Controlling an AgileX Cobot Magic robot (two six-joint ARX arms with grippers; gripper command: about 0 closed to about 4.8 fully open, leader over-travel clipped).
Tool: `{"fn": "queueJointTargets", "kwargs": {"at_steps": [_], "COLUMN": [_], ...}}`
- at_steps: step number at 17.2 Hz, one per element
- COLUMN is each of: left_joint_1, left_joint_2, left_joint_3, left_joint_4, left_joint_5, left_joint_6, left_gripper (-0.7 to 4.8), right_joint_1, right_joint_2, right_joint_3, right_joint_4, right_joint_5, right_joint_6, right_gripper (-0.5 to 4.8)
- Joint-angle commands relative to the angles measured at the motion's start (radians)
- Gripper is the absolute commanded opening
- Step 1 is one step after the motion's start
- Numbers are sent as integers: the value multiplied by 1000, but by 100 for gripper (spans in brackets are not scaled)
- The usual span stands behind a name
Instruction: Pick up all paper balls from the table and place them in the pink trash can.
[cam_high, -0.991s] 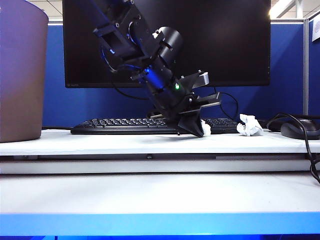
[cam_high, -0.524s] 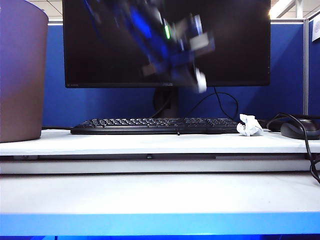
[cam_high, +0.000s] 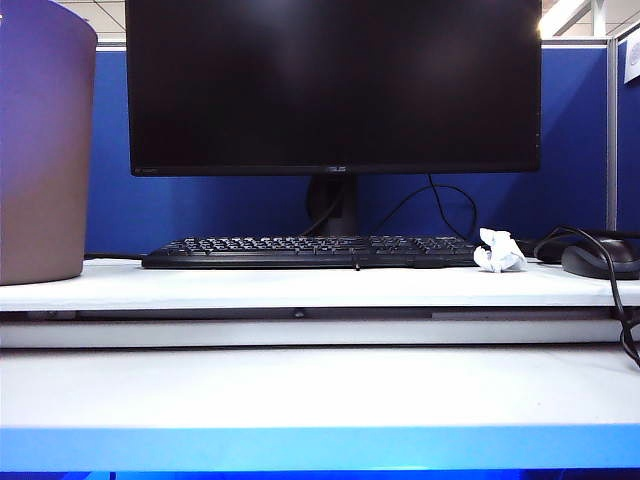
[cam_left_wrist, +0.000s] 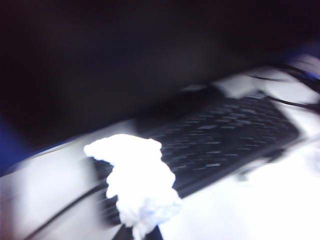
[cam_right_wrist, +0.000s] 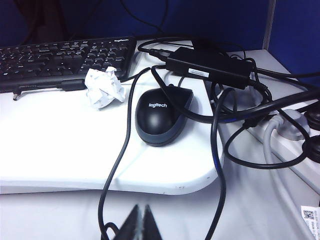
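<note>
Left pincer carries a white paper ball toward the bin

The left pincer (cam_left_wrist: 142, 232), clamped on a paper ball (cam_left_wrist: 137, 177), has risen out of the exterior view since a second ago; the pink trash can (cam_high: 40, 150) stands far left. The right pincer (cam_right_wrist: 140, 222), closed and empty, rests nearer the remaining paper ball (cam_right_wrist: 103, 88) beside the keyboard (cam_right_wrist: 60, 52).

I am looking at an office cubicle. On the bench (cam_high: 300, 385) stand a monitor (cam_high: 333, 85), keyboard (cam_high: 310, 251) and mouse (cam_right_wrist: 160, 117), and blue partition walls (cam_high: 220, 210) stand behind.
</note>
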Motion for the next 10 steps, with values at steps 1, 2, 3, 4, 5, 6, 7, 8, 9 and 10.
{"fn": "queueJointTargets", "kwargs": {"at_steps": [1,2,3,4,5,6,7,8,9,10], "left_joint_1": [139,173,210,235,272,283,283,312,351,365], "left_joint_2": [-130,-157,-169,-169,-166,-164,-164,-163,-159,-158], "left_joint_3": [2,2,2,2,0,-9,-19,-29,-30,-30], "left_joint_4": [-82,-119,-171,-202,-247,-262,-262,-262,-266,-269], "left_joint_5": [3,-3,-38,-45,-44,-50,-76,-98,-71,-26], "left_joint_6": [14,28,32,40,40,37,37,60,73,72], "left_gripper": [-6,-6,-6,-6,-6,-6,-6,-6,-6,-6], "right_joint_1": [1,1,1,1,1,0,0,1,1,0], "right_joint_2": [-2,-2,-2,-2,-2,-2,-2,-2,-2,-2], "right_joint_3": [-2,-2,-2,-2,-2,-2,-2,-2,-2,-2], "right_joint_4": [14,13,14,13,13,14,13,13,13,13], "right_joint_5": [0,0,0,0,1,1,0,0,0,0], "right_joint_6": [-3,-3,-3,-3,-3,-3,-3,-3,-3,-3], "right_gripper": [-5,-5,-5,-5,-5,-5,-5,-5,-5,-5]}}
